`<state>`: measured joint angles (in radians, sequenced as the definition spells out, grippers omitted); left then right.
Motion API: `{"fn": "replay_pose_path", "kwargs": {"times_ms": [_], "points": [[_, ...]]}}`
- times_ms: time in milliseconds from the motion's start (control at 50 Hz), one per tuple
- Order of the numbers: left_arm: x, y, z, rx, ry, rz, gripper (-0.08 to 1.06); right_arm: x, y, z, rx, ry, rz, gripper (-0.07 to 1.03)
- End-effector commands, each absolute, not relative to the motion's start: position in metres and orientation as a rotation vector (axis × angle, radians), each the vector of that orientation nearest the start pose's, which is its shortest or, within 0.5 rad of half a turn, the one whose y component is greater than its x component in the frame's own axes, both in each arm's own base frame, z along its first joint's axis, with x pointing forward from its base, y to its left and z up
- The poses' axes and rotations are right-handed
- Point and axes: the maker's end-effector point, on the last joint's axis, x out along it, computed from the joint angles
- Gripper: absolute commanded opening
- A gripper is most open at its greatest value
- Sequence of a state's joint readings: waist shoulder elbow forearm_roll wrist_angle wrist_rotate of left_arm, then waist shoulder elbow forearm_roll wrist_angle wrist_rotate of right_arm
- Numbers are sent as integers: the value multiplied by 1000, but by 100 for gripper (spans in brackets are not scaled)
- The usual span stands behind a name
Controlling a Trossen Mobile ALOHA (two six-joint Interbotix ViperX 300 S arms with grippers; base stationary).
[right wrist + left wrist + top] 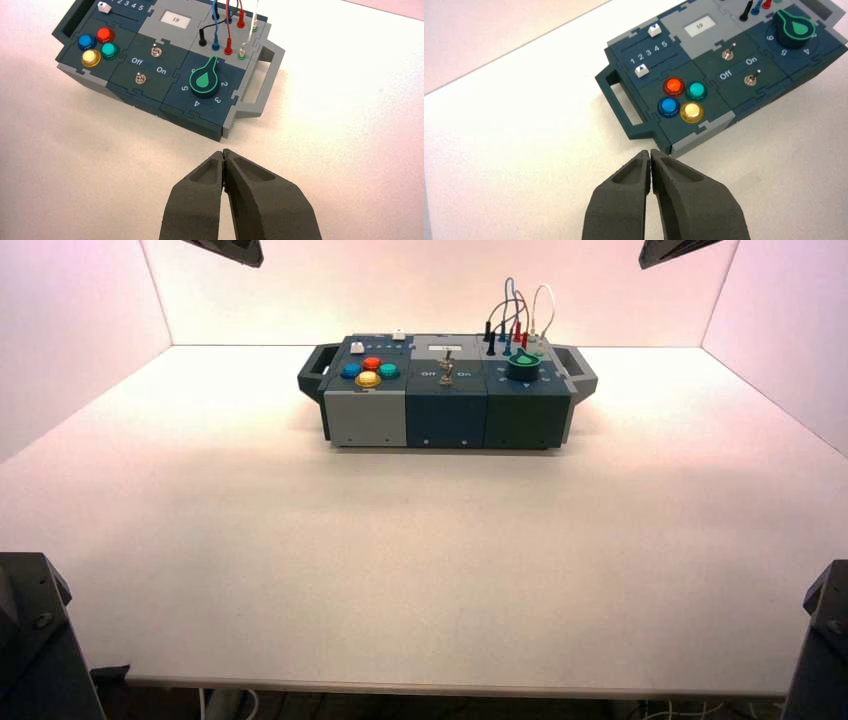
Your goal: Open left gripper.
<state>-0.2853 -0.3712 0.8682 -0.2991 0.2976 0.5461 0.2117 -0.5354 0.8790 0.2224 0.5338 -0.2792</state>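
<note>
My left gripper (649, 152) is shut and empty; its two black fingers meet at the tips. It hangs above the white table, in front of the box's (707, 121) left corner, near the left handle (618, 102). In the high view only its black tips (235, 250) show at the top left edge. My right gripper (223, 152) is also shut and empty, in front of the box's right corner; its tips (668, 250) show at the top right of the high view.
The box (366, 422) stands at the back middle of the table (420, 560). It bears four round buttons (681, 98), two toggle switches (750, 80), a green knob (204, 81), sliders and plugged wires (228, 30). Dark grey blocks (35, 640) sit at the near corners.
</note>
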Motion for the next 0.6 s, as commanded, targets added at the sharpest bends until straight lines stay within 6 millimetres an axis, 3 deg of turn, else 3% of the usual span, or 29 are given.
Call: {"fn": "replay_pose_path", "kwargs": {"times_ms": [20,380,600], "points": [[322,-114,173,318,673,-448,22,290,85,197,-123,808,348,-2],[325,-113,177,244,626,-401,63,289,85,196,-123,809,348,-2],[325,-112,180,235,610,-393,69,290,85,197,-122,806,348,-2]]}}
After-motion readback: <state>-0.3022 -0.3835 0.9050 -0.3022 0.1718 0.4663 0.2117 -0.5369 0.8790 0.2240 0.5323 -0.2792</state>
